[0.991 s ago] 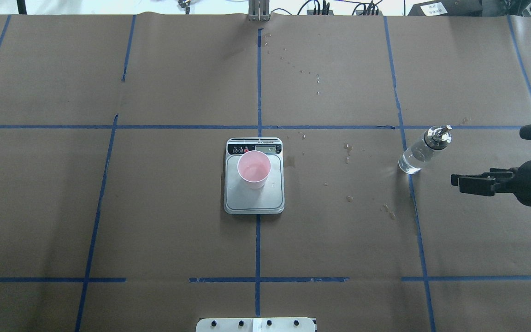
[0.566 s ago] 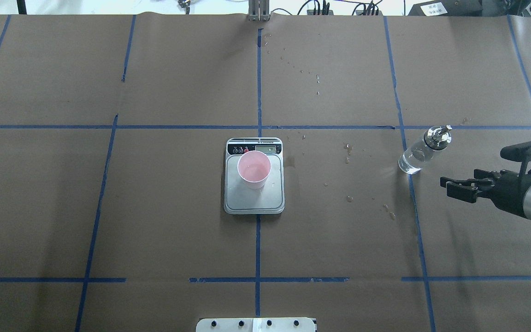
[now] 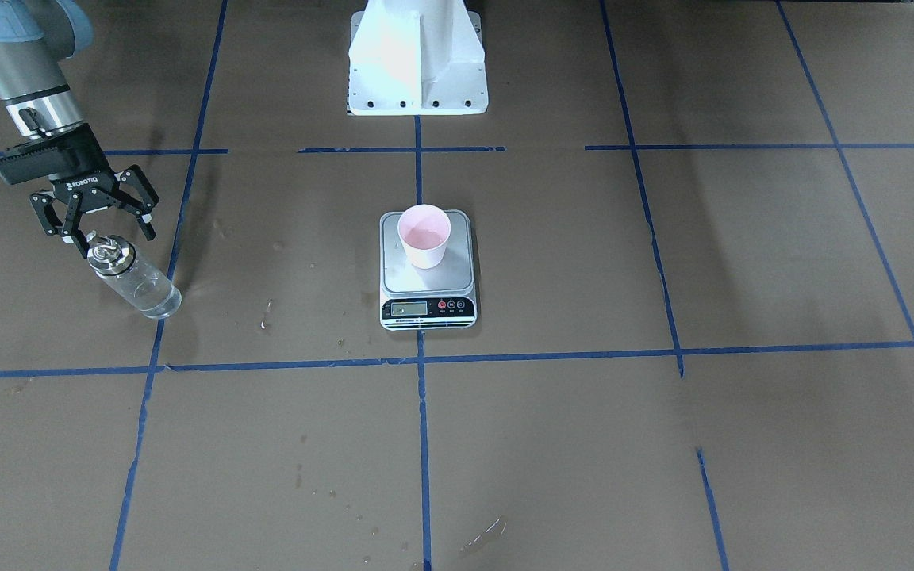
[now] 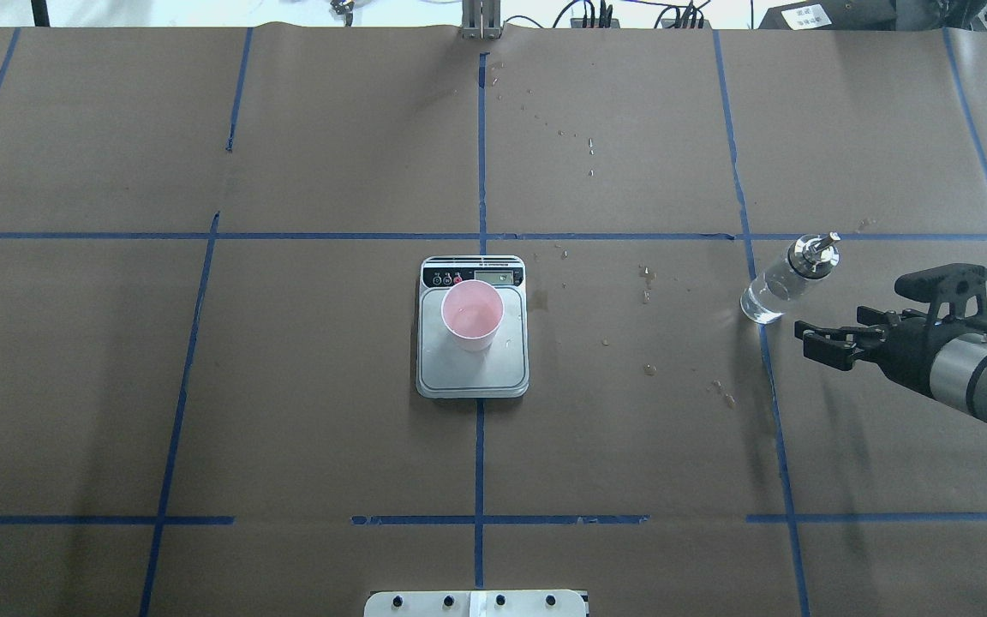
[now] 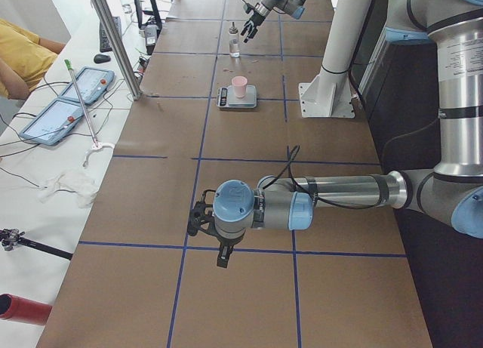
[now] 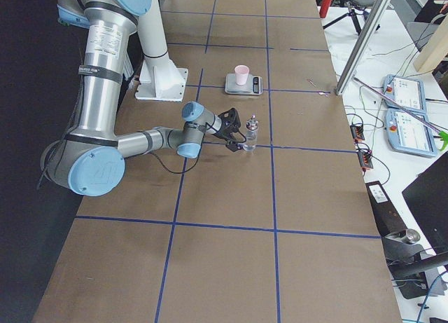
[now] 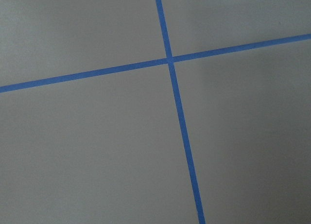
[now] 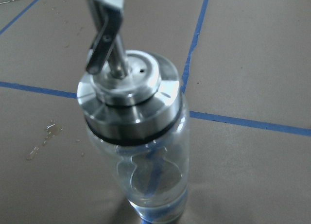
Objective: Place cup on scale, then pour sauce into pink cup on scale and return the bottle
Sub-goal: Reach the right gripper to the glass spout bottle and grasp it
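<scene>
The pink cup [image 4: 472, 315] stands upright on the steel scale [image 4: 472, 377] at the table's middle; the front view shows the cup [image 3: 424, 235] on the scale [image 3: 425, 289] too. The clear glass bottle [image 4: 780, 283] with its silver spout cap stands on the paper at the right, a little clear sauce in its bottom. My right gripper [image 4: 809, 341] is open, just short of the bottle on its near right, touching nothing. The right wrist view is filled by the bottle [image 8: 136, 136], cap nearest. My left gripper [image 5: 219, 250] hangs over bare paper far off; it is open.
Wet drops [image 4: 648, 278] dot the brown paper between scale and bottle. The white robot base [image 3: 417, 59] stands behind the scale. A metal post [image 5: 113, 38], tablets and cables sit on the side bench, with a person's yellow sleeve [image 5: 23, 53] beyond.
My right gripper has moved leftward in the overhead view, closing on the bottle, and stayed open. Bottle, cup and scale have not moved.
</scene>
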You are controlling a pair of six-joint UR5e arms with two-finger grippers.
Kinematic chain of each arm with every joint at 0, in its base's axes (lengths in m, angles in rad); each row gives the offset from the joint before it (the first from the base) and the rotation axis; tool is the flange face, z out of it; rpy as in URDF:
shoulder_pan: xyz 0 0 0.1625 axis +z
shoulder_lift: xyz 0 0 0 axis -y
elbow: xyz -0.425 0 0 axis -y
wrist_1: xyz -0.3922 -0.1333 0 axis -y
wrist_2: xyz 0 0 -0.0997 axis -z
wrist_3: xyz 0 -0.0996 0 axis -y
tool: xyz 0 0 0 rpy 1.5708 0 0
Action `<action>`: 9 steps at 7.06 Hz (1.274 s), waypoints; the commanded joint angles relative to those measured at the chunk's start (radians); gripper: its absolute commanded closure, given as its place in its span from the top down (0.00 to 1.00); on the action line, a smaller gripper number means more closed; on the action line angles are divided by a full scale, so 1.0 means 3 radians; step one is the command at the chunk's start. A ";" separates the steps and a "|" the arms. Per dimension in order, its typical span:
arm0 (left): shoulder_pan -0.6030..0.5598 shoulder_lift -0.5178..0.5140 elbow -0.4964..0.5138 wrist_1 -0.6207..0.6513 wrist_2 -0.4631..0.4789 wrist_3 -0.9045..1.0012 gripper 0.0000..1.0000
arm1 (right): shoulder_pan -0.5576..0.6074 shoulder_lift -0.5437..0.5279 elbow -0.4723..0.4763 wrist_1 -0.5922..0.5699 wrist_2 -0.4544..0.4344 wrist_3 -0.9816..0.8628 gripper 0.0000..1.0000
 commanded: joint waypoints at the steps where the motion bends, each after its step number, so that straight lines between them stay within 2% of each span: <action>1: 0.0000 0.0009 0.0000 -0.0002 0.0000 0.0000 1.00 | -0.0057 0.0113 -0.0107 -0.0004 -0.0131 -0.0028 1.00; 3: 0.0000 0.0019 0.0000 -0.0002 0.0000 0.0000 1.00 | -0.0057 0.0389 -0.0352 -0.0004 -0.0274 -0.0125 1.00; 9: 0.0005 0.0030 0.0000 -0.0012 -0.0005 0.0000 1.00 | -0.0027 0.0457 -0.0343 0.0012 -0.0469 -0.0344 1.00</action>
